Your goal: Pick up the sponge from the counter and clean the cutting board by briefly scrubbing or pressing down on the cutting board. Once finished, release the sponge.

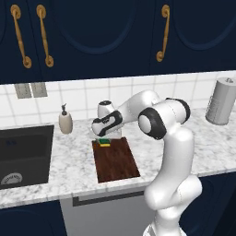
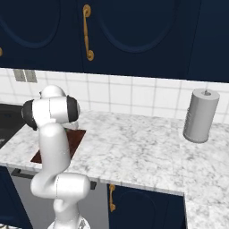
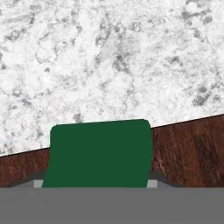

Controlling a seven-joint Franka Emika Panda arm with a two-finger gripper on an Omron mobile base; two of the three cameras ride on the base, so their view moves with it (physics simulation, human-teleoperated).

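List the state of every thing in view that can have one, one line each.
sponge: green side up, gripped, at the cutting board's far end
gripper: shut on the sponge
cutting board: flat on the counter
soap dispenser: upright beside the sink
paper towel roll: upright on the counter
upper cabinet doors: shut

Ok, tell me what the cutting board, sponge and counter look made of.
Cutting board: likely wood, dark reddish-brown with visible grain, matte.
Sponge: probably foam, green scrub layer over yellow base.
Counter: seemingly marble or stone, white-grey speckle, smooth.
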